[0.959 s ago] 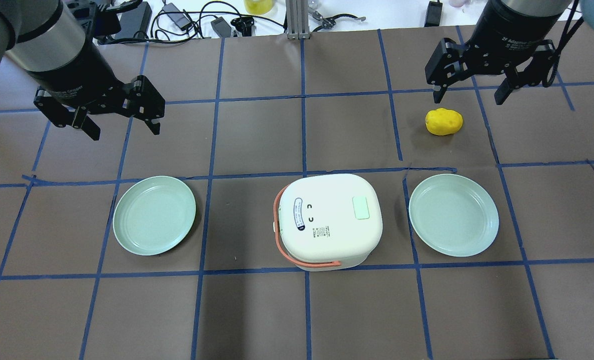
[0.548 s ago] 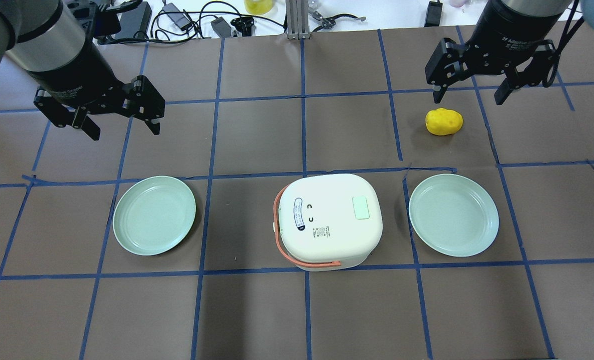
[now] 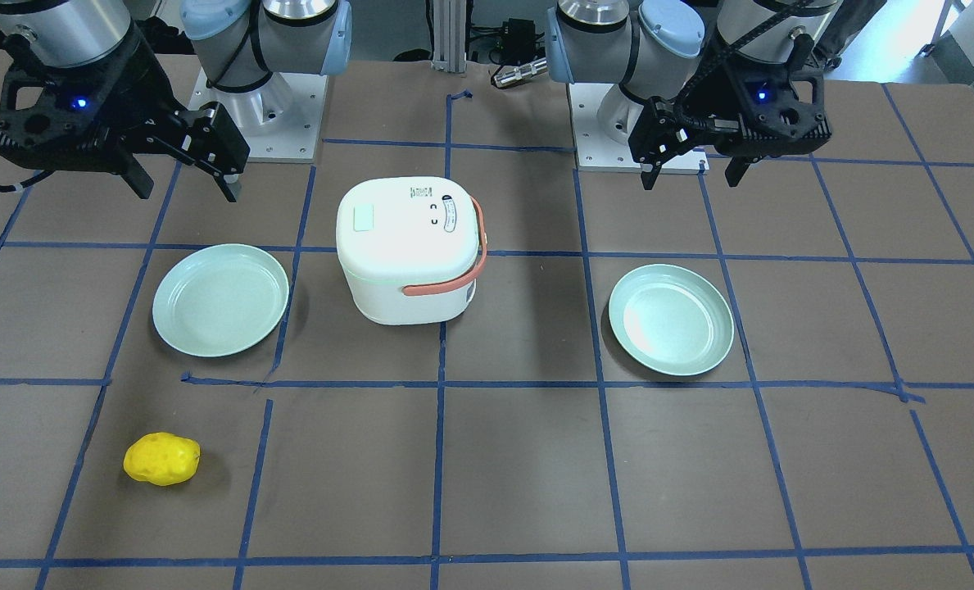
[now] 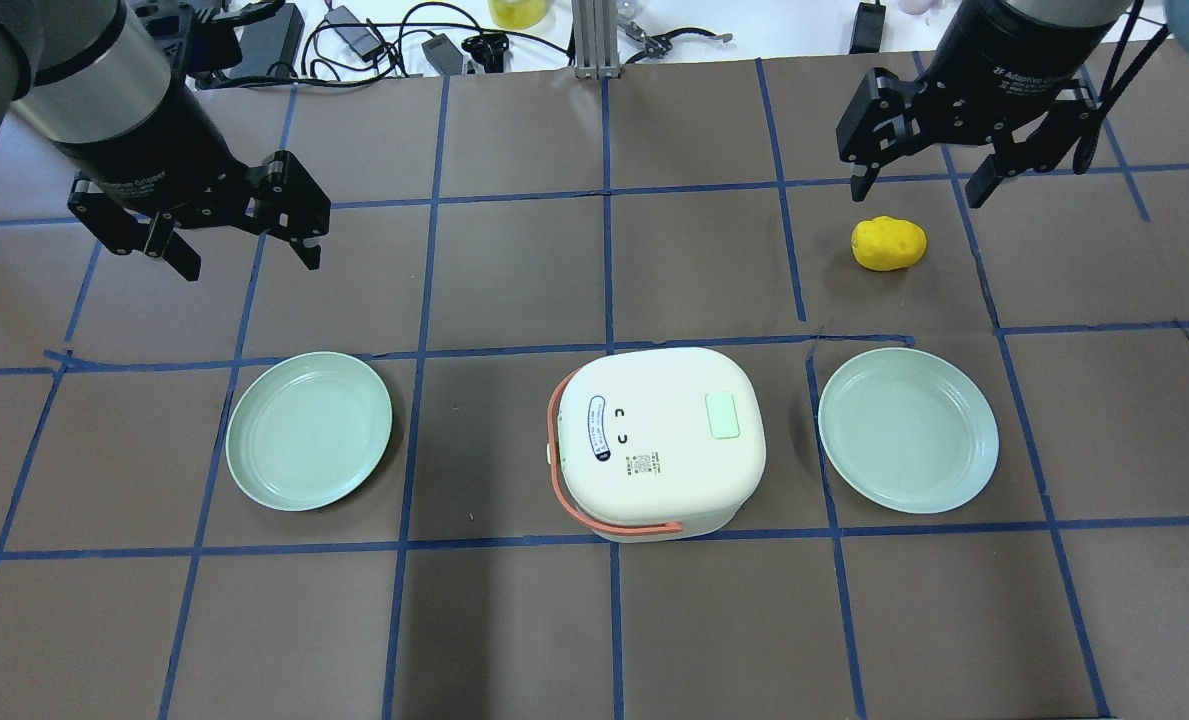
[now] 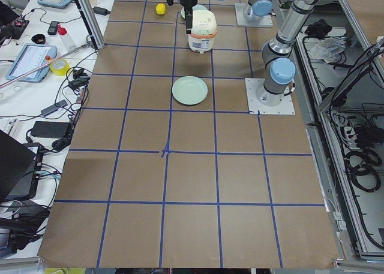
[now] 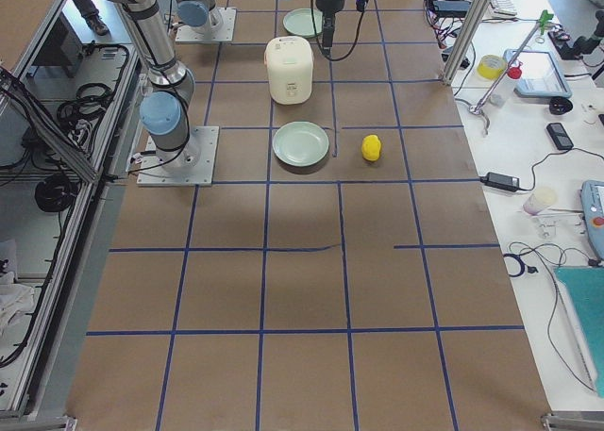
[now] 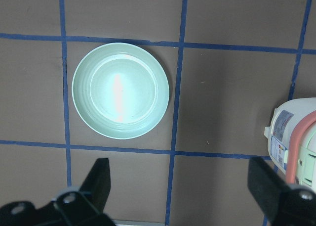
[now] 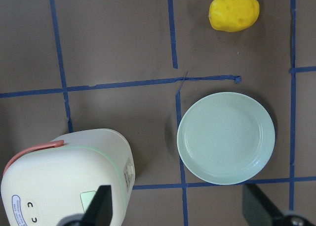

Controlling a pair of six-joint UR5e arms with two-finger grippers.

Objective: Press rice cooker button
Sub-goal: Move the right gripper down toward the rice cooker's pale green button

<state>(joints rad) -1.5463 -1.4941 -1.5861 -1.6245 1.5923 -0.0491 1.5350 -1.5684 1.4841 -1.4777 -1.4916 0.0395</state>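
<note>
Right jaws shifted; 1 cooker (image 4: pixel 659 440), 2 plates (image 4: pixel 309 430) (image 4: pixel 908 430), 1 yellow lump (image 4: pixel 888 243).

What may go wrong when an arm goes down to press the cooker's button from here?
1. The left pincer and right pincer are both wide open, so the jaws may straddle the small button and miss it.
2. The cooker stands loose on the table; a slanted push might slide it toward the nearby plate.

— Light?
— Bright, even, from above. Soft shadow beside the rice cooker (image 3: pixel 405 246); its lid is blown out white in the front view.
— Glare?
— Pale streak on the plate (image 7: pixel 121 90), left wrist view. All sharp.
</note>
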